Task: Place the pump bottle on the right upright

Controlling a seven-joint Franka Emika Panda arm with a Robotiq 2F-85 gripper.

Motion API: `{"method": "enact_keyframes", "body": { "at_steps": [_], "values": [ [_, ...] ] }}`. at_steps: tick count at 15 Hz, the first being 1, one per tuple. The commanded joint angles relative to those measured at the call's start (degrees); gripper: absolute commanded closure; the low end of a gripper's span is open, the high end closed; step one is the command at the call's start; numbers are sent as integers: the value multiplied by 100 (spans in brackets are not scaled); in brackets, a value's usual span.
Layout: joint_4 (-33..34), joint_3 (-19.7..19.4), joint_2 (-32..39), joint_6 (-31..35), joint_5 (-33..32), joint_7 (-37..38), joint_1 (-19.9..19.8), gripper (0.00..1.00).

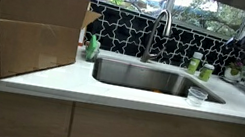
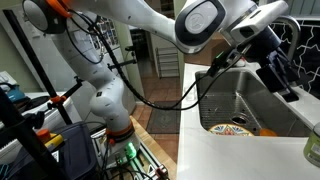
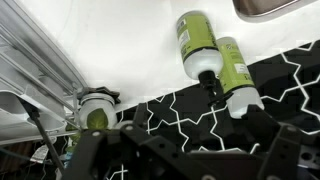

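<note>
The wrist view stands upside down. It shows the pump bottle (image 3: 234, 70), pale green with a whitish pump top, standing on the white counter against the black patterned backsplash. A brighter green bottle with a dark top (image 3: 196, 42) stands touching it. In an exterior view the pump bottle (image 1: 195, 63) is behind the sink's right corner. My gripper (image 3: 190, 152) is open and empty, with its dark fingers spread wide at the frame's lower edge, some way off from both bottles. In an exterior view the gripper (image 2: 282, 70) hangs beyond the sink's right end.
A steel sink (image 1: 126, 75) with a tall faucet (image 1: 158, 29) takes up the middle of the counter. A clear plastic cup (image 1: 197, 96) stands at its right front. A big cardboard box (image 1: 24, 21) fills the left. Another green bottle (image 1: 93, 46) stands left of the sink.
</note>
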Motion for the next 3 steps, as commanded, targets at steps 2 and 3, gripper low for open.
{"method": "enact_keyframes", "body": {
  "at_steps": [2, 3],
  "values": [
    [-40, 370, 11, 50, 233, -174, -408, 0],
    [-45, 379, 5, 49, 235, -174, -414, 0]
  ]
}}
